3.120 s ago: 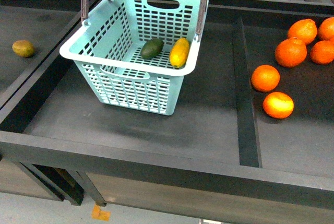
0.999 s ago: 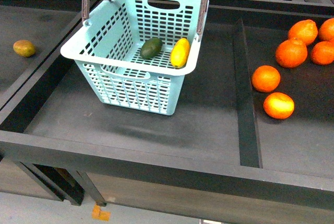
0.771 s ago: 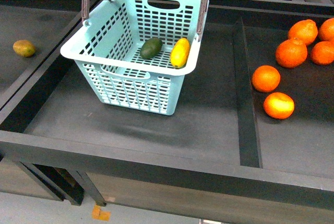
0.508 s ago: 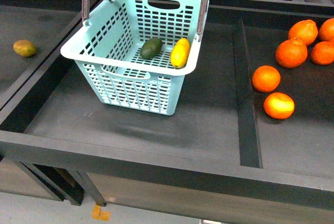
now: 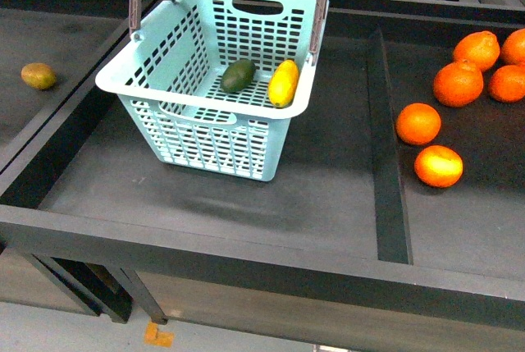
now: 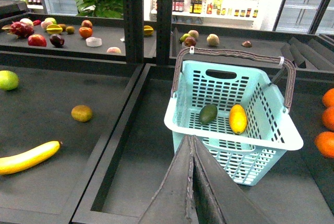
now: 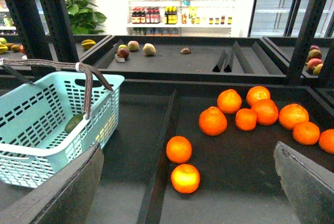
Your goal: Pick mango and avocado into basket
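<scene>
The light teal basket [image 5: 123, 83] stands in the middle black tray with its brown handle raised. Inside it lie the dark green avocado [image 5: 239, 75] and, to its right, the yellow mango [image 5: 283, 82], side by side on the lattice floor. The left wrist view shows the basket [image 6: 289, 139], avocado [image 6: 208, 114] and mango [image 6: 238, 118] beyond my left gripper [image 6: 191, 139], whose jaws are pressed together with nothing in them. My right gripper [image 7: 190, 153] hangs wide open and empty, with the basket [image 7: 31, 151] to one side and the avocado [image 7: 74, 124] showing through the lattice. Neither arm appears in the front view.
Several oranges [image 5: 457, 81] lie in the right-hand tray, behind a raised divider [image 5: 385, 139]. A brownish-green fruit [image 5: 38, 75] sits in the left tray, with a banana [image 6: 28, 157] and a lime [image 6: 8, 80] nearby. Back shelves hold more fruit.
</scene>
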